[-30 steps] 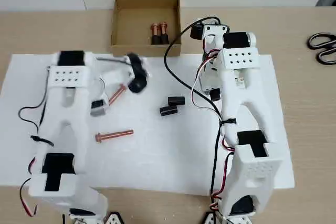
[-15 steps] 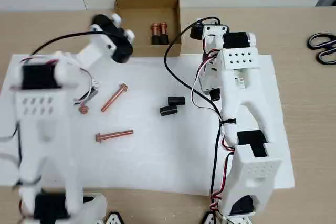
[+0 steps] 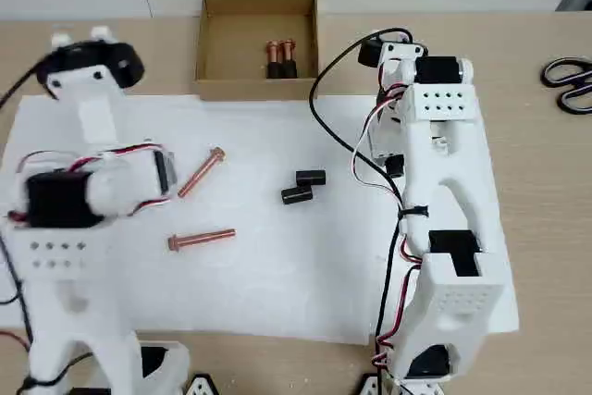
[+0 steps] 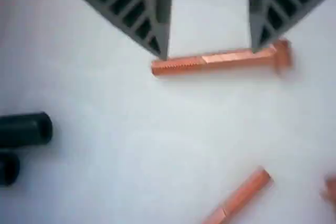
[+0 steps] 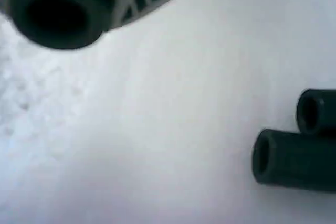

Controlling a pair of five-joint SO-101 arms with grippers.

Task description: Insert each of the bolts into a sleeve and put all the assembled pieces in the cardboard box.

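Three copper bolts point(image 3: 202, 171) point(image 3: 202, 239) lie on the white mat point(image 3: 277, 275), with two black sleeves point(image 3: 311, 177) point(image 3: 296, 195) to their right. My left gripper point(image 4: 207, 45) hangs open just above one bolt point(image 4: 220, 60), a finger on each side; the other two bolts and the loose sleeves point(image 4: 23, 128) lie farther off. My right gripper point(image 3: 393, 166) is shut on a black sleeve point(image 5: 55, 17), held above the mat right of the loose sleeves point(image 5: 294, 158). Two assembled pieces point(image 3: 280, 58) lie in the cardboard box point(image 3: 208, 43).
Scissors point(image 3: 569, 83) lie on the wooden table at the far right. The left arm point(image 3: 83, 201) is folded high over the mat's left side. Cables point(image 3: 338, 150) trail from the right arm across the mat near the box.
The left arm swung up past the box and folded back over the mat's left side. The right arm shifted slightly to the right with its sleeve. Bolts and loose sleeves stayed put.
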